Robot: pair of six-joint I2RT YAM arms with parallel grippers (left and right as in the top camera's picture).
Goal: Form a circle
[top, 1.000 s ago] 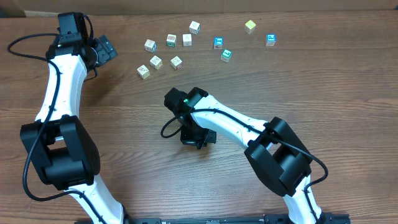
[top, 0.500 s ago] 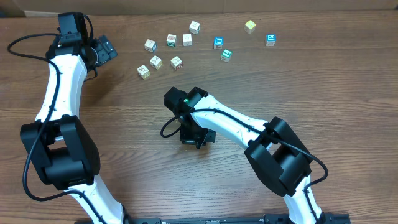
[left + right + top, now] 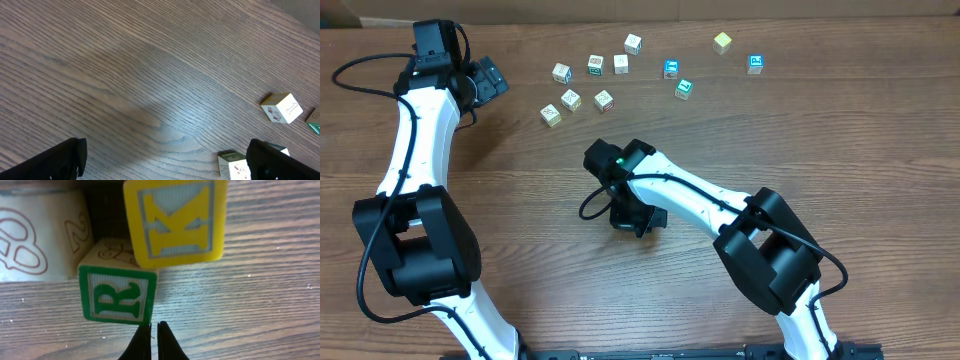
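Scarcely anything has moved since the earlier overhead frames: the right gripper [image 3: 635, 216] has crept a trace toward the far edge of the worktop [image 3: 840, 150], and every cube lies where it lay. Near the middle of the worktop this gripper points down over the circle [image 3: 115, 255] and hides it from above. Its own camera shows the fingers pressed together, holding nothing, their tips just beside a corner of a green R cube [image 3: 118, 300]. Whether tip and cube touch cannot be told. Against that cube sits a yellow K cube [image 3: 172, 222], and beside both is a whitish cube [image 3: 40, 235] with red-brown marks; a dark gap lies between the three. Only this part of the clump is in view, so the ring cannot be judged complete. Closed fingers set at a cube's edge suggest a nudging step that tightens the clump by small pushes, which would explain so slight a change. Farther off, along the far edge, the loose cubes [image 3: 603, 100] remain scattered, well apart from the clump. Toward the far left corner the left gripper [image 3: 488, 78] hangs with its fingers spread wide and empty, above bare wood near a few of those cubes.
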